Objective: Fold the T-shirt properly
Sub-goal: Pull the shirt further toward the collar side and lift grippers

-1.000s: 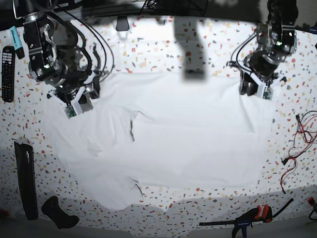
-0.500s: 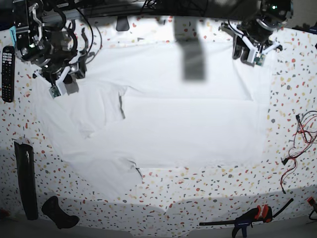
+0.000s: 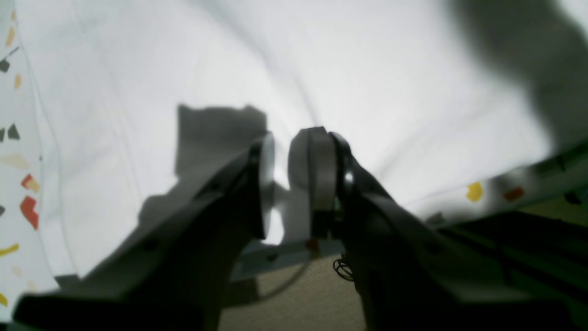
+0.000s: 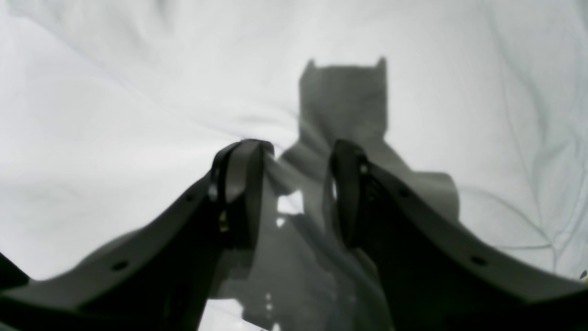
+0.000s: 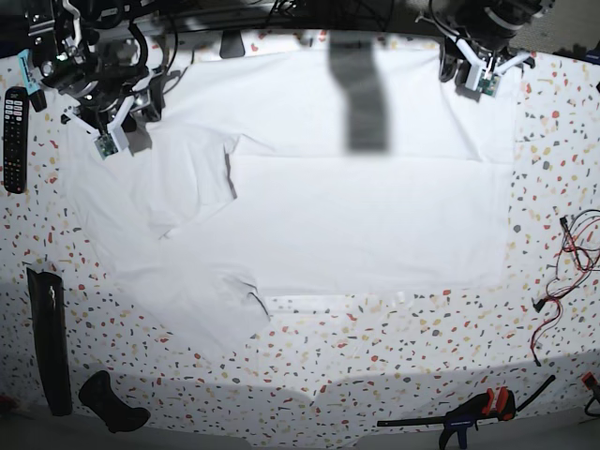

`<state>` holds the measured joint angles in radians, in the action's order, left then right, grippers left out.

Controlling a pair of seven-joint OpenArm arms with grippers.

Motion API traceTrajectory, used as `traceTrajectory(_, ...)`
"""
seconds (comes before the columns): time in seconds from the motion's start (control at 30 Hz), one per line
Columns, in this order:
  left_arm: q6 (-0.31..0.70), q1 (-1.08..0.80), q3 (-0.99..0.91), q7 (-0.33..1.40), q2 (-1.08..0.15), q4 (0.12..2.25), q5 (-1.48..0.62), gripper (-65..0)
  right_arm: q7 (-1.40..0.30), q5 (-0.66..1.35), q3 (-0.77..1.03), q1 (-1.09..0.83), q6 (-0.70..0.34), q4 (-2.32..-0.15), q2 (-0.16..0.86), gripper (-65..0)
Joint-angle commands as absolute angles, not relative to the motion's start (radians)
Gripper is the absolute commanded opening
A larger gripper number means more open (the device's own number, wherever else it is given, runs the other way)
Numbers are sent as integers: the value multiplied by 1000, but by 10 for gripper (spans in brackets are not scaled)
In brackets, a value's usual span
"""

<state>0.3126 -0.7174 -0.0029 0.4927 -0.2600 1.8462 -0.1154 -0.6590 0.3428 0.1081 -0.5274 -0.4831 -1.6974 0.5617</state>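
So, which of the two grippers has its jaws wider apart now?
The right gripper. In its wrist view a broad gap separates the fingers, with the T-shirt visible between them. The left gripper shows only a narrow slit.

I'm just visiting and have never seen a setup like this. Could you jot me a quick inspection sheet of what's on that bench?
Surface: speckled terrazzo table.
Job's thing: white T-shirt spread flat, wrinkled, not yet folded up.
Clutter: remote control, clamp, two black objects at the near left edge.
Grippers: left gripper jaws narrowly apart, right gripper jaws apart; both pulling the shirt along.
Cables: red and black wires.
Surroundings: floor and dark equipment beyond the table.
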Motion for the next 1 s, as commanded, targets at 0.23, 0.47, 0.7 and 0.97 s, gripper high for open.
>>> traceTrajectory(0.23, 317, -748, 1, 658, -264, 1888, -94, -526, -805, 316, 99, -569, -493, -1703, 565, -393)
traceTrajectory(0.47, 318, -748, 1, 658, -264, 1913, -93, -526, -805, 348, 99, -584, -494, -1774, 565, -393)
traceTrajectory(0.7, 318, -748, 1, 661, -264, 1913, -93, -526, -779, 315, 99, -582, -487, -1780, 564, -393)
traceTrajectory(0.97, 317, -745, 1, 661, -264, 1917, -23, -526, -778, 314, 99, -576, -486, -1781, 565, -393)
